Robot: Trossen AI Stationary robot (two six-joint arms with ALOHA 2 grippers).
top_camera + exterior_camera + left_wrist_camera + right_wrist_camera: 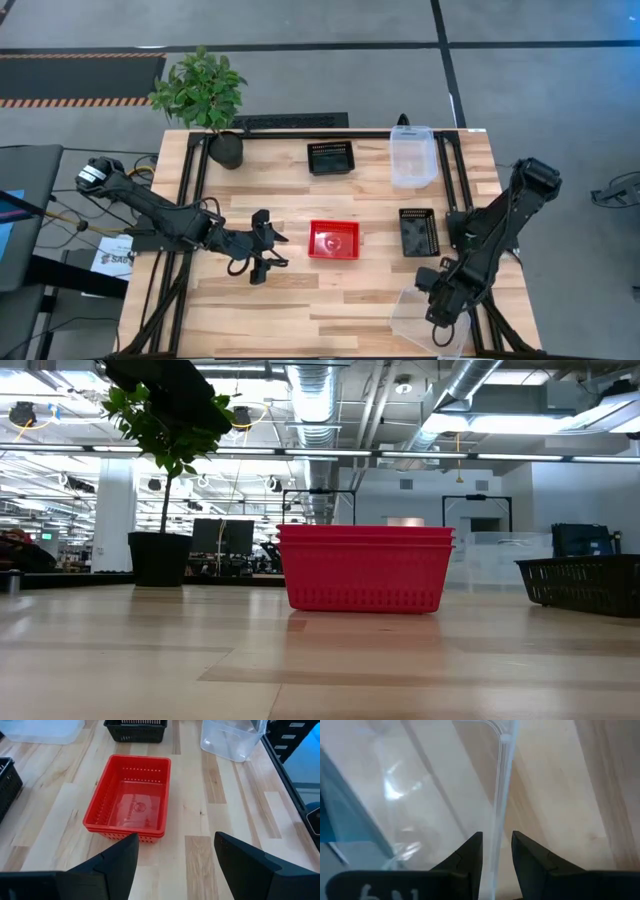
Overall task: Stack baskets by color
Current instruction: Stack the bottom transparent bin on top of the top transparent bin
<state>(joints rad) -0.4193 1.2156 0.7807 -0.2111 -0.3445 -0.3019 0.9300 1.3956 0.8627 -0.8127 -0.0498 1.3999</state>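
Note:
A stack of nested red baskets [333, 240] [129, 800] rests on its base at the table's middle. My left gripper [268, 256] [175, 842] stands open just left of it, touching nothing. One black basket [331, 157] sits toward the far edge, and another [418, 232] to the right of the red stack. A clear bin [412, 155] sits at the far right. At the near right corner my right gripper [440, 318] [496, 837] is part open over a second clear bin [420, 315] [229, 740]. My right gripper straddles the clear bin's side wall at its rim [499, 817], one finger [470, 852] inside the bin and the other outside. The fingers come from above, pointing steeply down. The bin looks tilted; I cannot tell whether it is clear of the table.
A round black pot with a green plant [222, 140] stands at the far left corner. Black frame rails [190, 200] run along the table's left and right sides. Bare wood lies along the near edge [320, 320] and between the baskets.

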